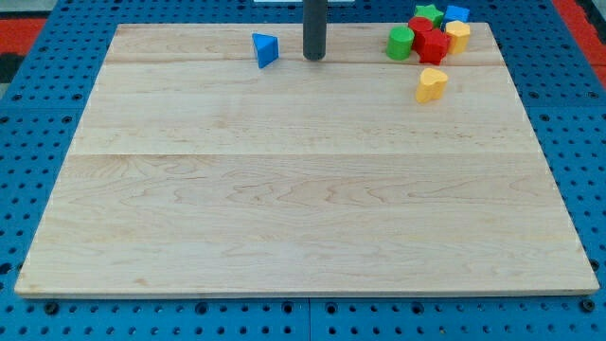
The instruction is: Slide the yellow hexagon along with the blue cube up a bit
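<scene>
My tip (pixel 313 57) rests on the wooden board (pixel 303 189) near the view's top, just right of a blue triangular block (pixel 266 49). A cluster sits at the view's top right: a green cylinder (pixel 401 43), a red block (pixel 433 45), another red block (pixel 419 26), a green star (pixel 429 12), the blue cube (pixel 456 13) and the yellow hexagon (pixel 458 35). The yellow hexagon sits just below the blue cube, touching the red block. My tip is well to the left of the cluster, about 90 pixels from the green cylinder.
A yellow heart-shaped block (pixel 432 84) lies alone below the cluster. The board's top edge runs right behind the blue cube and green star. A blue pegboard table (pixel 38 95) surrounds the board.
</scene>
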Robot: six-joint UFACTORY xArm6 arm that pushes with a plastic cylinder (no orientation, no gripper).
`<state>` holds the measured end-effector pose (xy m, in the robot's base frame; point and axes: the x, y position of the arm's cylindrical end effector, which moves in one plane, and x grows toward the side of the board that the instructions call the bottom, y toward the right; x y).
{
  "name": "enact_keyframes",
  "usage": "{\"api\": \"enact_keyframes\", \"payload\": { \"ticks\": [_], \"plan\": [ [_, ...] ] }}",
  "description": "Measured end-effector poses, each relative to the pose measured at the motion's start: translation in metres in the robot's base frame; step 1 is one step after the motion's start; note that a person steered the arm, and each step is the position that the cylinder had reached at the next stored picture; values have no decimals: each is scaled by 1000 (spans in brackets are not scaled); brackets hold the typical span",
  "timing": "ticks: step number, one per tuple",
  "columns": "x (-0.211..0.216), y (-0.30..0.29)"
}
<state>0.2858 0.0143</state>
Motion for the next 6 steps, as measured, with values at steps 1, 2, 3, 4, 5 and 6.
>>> {"api": "enact_keyframes", "payload": {
  "ticks": [1,2,3,4,5,6],
  "plan": [
    [58,31],
    [92,102],
    [74,194],
    [-2,217],
    [-63,239],
    [-92,271]
  ]
}}
